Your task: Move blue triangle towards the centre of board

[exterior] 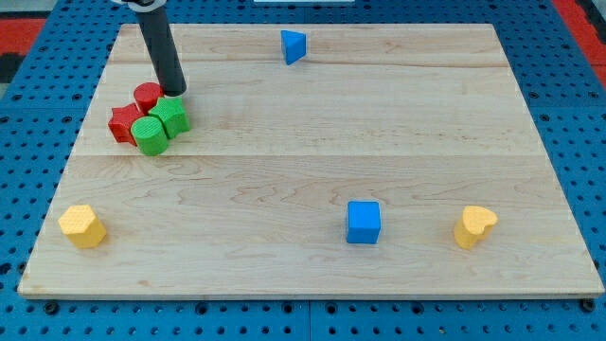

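Pale wood, grained in long horizontal planks, makes up the tabletop (312,142); it sits on a blue pegboard surface (568,313) dotted with holes. The blue triangle (294,45) stands at about twelve o'clock on the board, close to the top edge and apart from everything else; judged from that spot, the task has hardly begun, since the whole push toward the middle is left to do. My tip (174,92) is the tool here, a plain dark rod with no jaws, so there is nothing to spread or pinch; it rests at about ten o'clock, touching or just beside the cluster there, and well apart from the blue triangle.

That cluster packs four ridged, matte blocks against one another: a red cylinder (147,95), a red star-shaped block (124,124), a green cylinder (150,134) and a green block (172,116) whose outline looks many-sided. A blue cube (363,223) with crisp edges lies at about five o'clock; a yellow block (474,226) with a notched, heart-like top sits farther toward four o'clock; another yellow block (82,225), rounded and faceted, sits at eight o'clock. All blocks look like solid foam or painted wood; I cannot tell which.
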You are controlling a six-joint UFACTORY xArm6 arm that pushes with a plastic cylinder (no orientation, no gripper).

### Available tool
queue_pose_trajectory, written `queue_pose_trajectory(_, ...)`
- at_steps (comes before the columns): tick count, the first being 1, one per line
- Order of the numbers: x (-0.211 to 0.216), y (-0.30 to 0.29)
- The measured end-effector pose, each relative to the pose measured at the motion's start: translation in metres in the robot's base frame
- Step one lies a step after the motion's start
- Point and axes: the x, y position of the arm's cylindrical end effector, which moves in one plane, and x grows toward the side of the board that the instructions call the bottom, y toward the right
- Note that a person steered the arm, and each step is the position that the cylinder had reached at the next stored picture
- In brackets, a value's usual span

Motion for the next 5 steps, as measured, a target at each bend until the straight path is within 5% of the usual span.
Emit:
queue_pose_trajectory(2, -0.076, 0.140)
queue_pose_trajectory(4, -0.117, 0.114)
queue_pose_trajectory(5, -0.116, 0.185)
